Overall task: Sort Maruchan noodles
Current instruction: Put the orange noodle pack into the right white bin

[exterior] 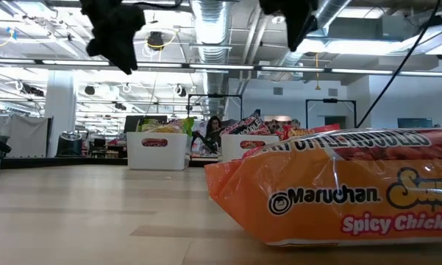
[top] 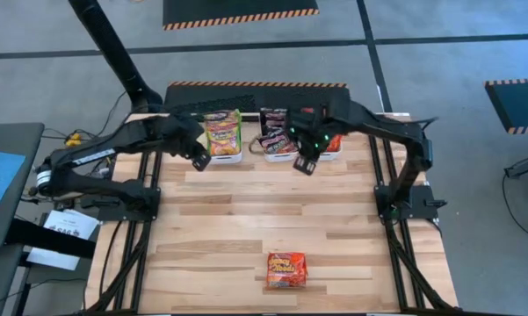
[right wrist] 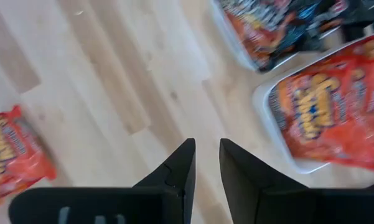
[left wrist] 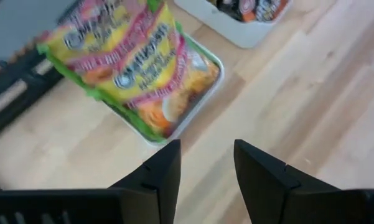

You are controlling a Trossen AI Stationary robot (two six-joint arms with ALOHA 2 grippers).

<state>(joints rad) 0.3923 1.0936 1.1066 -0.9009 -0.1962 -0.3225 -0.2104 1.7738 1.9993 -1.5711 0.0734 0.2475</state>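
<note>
One red-orange Maruchan packet point(top: 286, 269) lies flat on the table near its front edge; it fills the foreground of the low view point(exterior: 331, 199) and also shows in the right wrist view point(right wrist: 12, 155). At the far side stand three white tubs: one with green-edged packets point(top: 223, 136) point(left wrist: 137, 68), one with black packets point(top: 278, 133) and one with red-orange packets point(top: 331, 142) point(right wrist: 330, 118). My left gripper point(top: 199, 159) point(left wrist: 207, 158) hangs open and empty above the table just near of the green tub. My right gripper point(top: 306, 164) point(right wrist: 207, 158) hangs open by a narrow gap, empty, near of the black and red tubs.
The bare wooden tabletop point(top: 264, 219) lies between the tubs and the loose packet. Black arm frames point(top: 127, 202) point(top: 404, 202) stand at the table's left and right edges. A person shows far off in the room behind the tubs point(exterior: 213, 129).
</note>
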